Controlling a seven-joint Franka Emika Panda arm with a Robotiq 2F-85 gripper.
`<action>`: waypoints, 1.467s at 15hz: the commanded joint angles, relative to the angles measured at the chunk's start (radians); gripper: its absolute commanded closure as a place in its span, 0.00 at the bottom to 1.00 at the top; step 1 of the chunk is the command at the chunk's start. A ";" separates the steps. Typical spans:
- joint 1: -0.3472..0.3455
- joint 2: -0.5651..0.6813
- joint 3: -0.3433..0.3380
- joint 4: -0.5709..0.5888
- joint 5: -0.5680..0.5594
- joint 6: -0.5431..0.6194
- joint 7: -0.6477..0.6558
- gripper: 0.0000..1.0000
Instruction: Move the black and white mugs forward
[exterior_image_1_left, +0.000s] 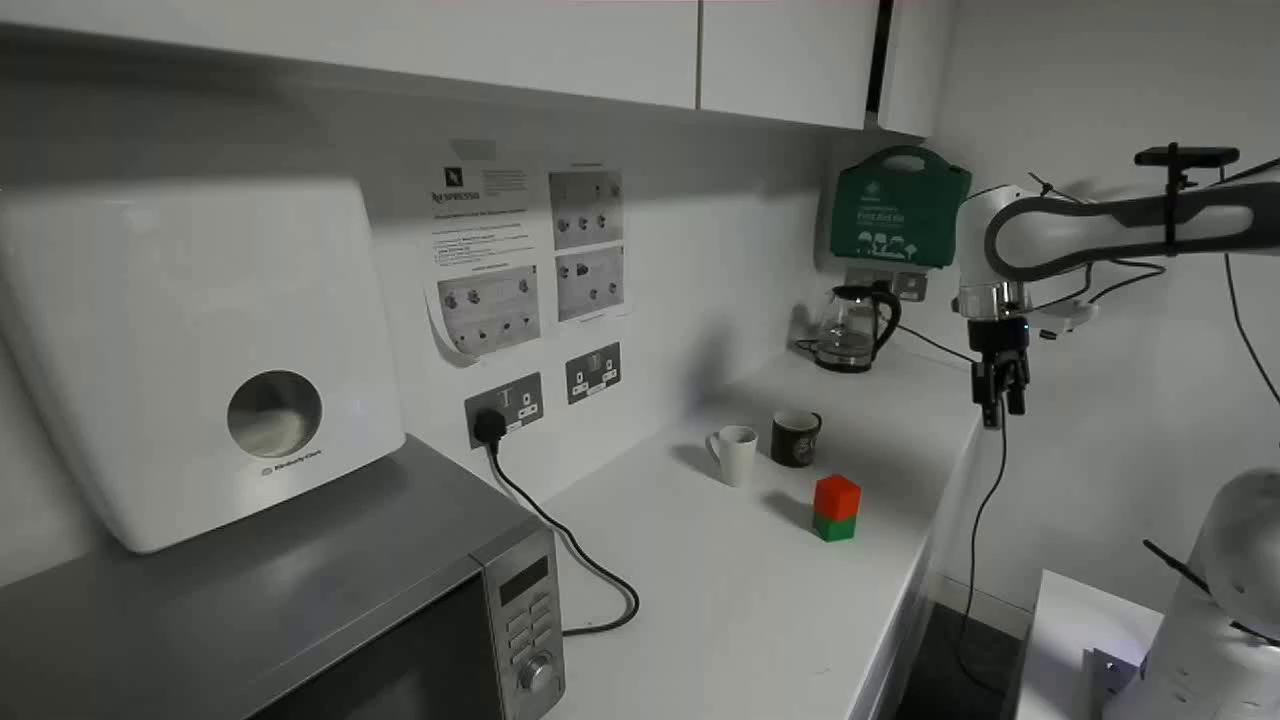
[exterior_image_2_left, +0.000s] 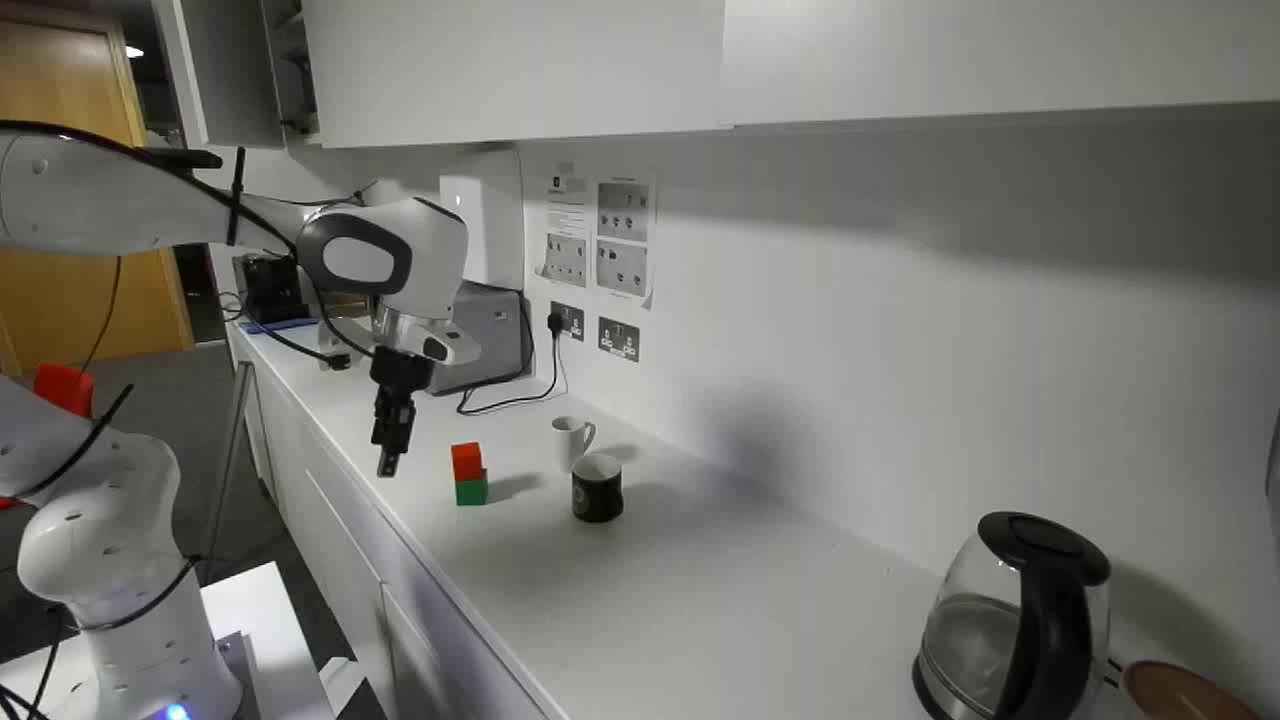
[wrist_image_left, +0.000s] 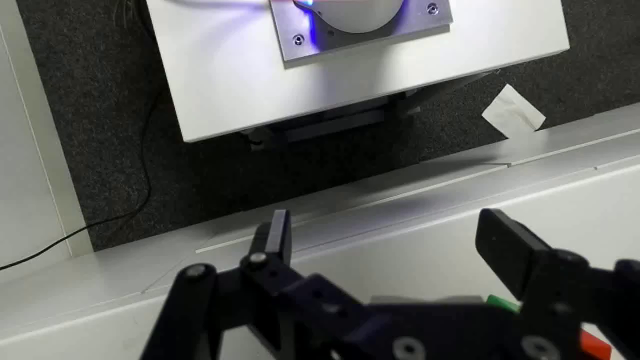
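Landmark: block stack (exterior_image_1_left: 837, 505). Black mug (exterior_image_1_left: 795, 441) and white mug (exterior_image_1_left: 737, 456) stand upright on the bench (exterior_image_2_left: 720, 610), on the side of the stack toward the wall (exterior_image_2_left: 860, 370), just beside each other. Claw (wrist_image_left: 385, 225) spread wide apart, holding nothing; hangs across the stack from the mugs and higher than it. Judged step: approach, no grasp yet. Next move should call for crossing above the stack, lowering to one mug, then closing on it. Which mug first: unclear.

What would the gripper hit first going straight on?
Probably the dark floor between the counter and the white stand: the gripper points down, seemingly just outside the counter's front edge. Depth is unclear; it might clip either.
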 joint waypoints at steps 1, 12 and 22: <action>-0.004 0.001 0.003 0.001 0.001 -0.001 -0.002 0.00; 0.073 0.022 0.026 0.007 0.167 0.275 -0.023 0.00; 0.097 0.194 0.102 0.033 0.238 0.757 0.122 0.00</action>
